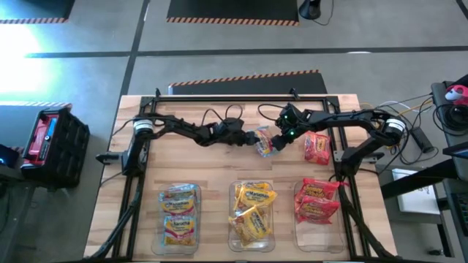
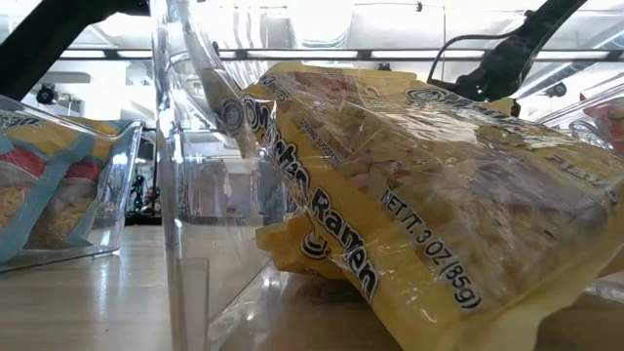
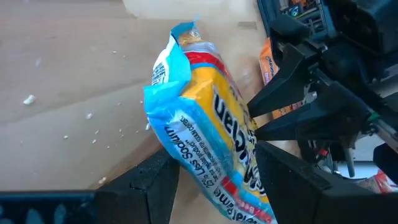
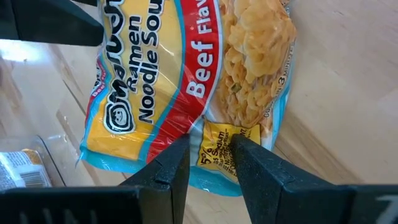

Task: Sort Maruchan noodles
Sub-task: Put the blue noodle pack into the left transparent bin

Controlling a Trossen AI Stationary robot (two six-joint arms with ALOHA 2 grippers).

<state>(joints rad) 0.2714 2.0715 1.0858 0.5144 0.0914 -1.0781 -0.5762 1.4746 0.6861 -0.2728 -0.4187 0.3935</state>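
A pale blue-edged Maruchan packet (image 1: 264,142) with a yellow and red face sits between my two grippers over the middle of the table's far half. My right gripper (image 4: 211,155) comes from the right and is shut on it. My left gripper (image 3: 214,186) comes from the left and is open. Its fingers stand on either side of the packet's (image 3: 205,124) near end. I cannot tell whether they touch it. A red packet (image 1: 316,148) lies flat on the table under the right arm. My right gripper pinches the packet's blue-bordered edge (image 4: 214,140), beside the small yellow label, between its two fingers. The fingers slant down from the table's right side. The packet stands on edge and tilted; I cannot tell whether its lower end touches the table.
Three clear bins stand along the near edge: the left bin (image 1: 159,241) holds blue packets, the middle bin (image 1: 232,241) yellow ones, the right bin (image 1: 298,234) red ones. In the low view a yellow packet (image 2: 419,195) lies close up. A black crate (image 1: 47,135) sits left of the table.
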